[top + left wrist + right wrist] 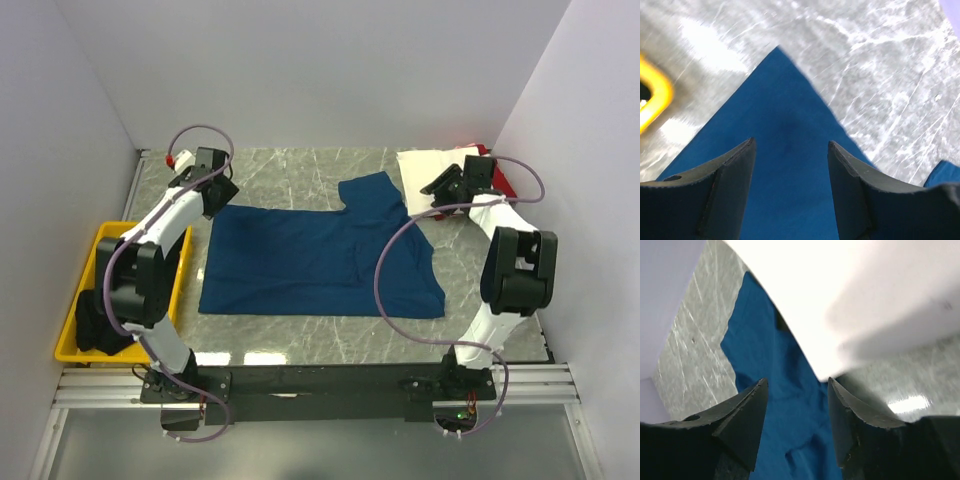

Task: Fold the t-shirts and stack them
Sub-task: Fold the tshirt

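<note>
A navy-blue t-shirt [310,262] lies spread flat on the marble table, one sleeve [375,192] pointing to the back. My left gripper [223,193] hovers open over its back left corner [782,100], the cloth showing between the fingers [737,165] without being pinched. My right gripper [441,186] stands open above the folded white t-shirt, beside the blue shirt's back right part [790,405]; nothing is between its jaws. A red t-shirt [500,180] peeks out under the white one. Black t-shirts [95,325] lie in the yellow bin.
The yellow bin [100,238] stands at the table's left edge, its rim [657,95] also in the left wrist view. White walls close in the table on the left, back and right. Bare marble [290,170] shows behind the blue shirt.
</note>
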You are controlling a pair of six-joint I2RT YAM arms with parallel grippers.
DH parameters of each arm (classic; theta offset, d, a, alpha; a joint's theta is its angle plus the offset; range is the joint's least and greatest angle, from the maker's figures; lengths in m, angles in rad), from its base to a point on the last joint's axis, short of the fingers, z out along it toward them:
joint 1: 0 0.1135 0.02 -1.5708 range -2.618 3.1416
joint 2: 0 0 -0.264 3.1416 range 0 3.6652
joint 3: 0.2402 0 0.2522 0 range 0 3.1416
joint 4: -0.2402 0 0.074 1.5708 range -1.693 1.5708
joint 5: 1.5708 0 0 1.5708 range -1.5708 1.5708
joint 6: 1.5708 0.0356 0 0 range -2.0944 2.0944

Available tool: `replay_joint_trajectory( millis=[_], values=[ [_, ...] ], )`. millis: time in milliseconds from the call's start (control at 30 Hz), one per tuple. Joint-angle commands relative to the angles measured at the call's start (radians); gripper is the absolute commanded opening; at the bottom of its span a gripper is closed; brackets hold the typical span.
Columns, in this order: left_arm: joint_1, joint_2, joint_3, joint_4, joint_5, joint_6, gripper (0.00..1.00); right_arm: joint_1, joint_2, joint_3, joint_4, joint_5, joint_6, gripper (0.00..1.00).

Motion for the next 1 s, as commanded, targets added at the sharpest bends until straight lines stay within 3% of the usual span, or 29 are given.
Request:
replay_joint_trajectory(
  millis=[0,200,333,567,967],
  values=[
    [0.008,0.045,0.074,0.012,0.009,0.046,0.64,0.003,0.065,0.09,0.045,-0.017,-0.001,0.59],
    [0.03,0.108,0.123,0.013,0.033,0.04,0.63,0.035,0.134,0.188,-0.041,0.027,-0.012,0.6],
    [0.039,0.133,0.14,0.018,0.039,0.045,0.63,0.04,0.087,0.043,0.063,-0.002,0.039,0.61],
    [0.054,0.163,0.157,0.019,0.055,0.045,0.62,0.044,0.057,-0.043,0.109,-0.008,0.07,0.62],
    [0.076,0.202,0.177,0.01,0.073,0.04,0.61,-0.006,0.231,0.148,0.037,0.026,0.068,0.57]
  ],
)
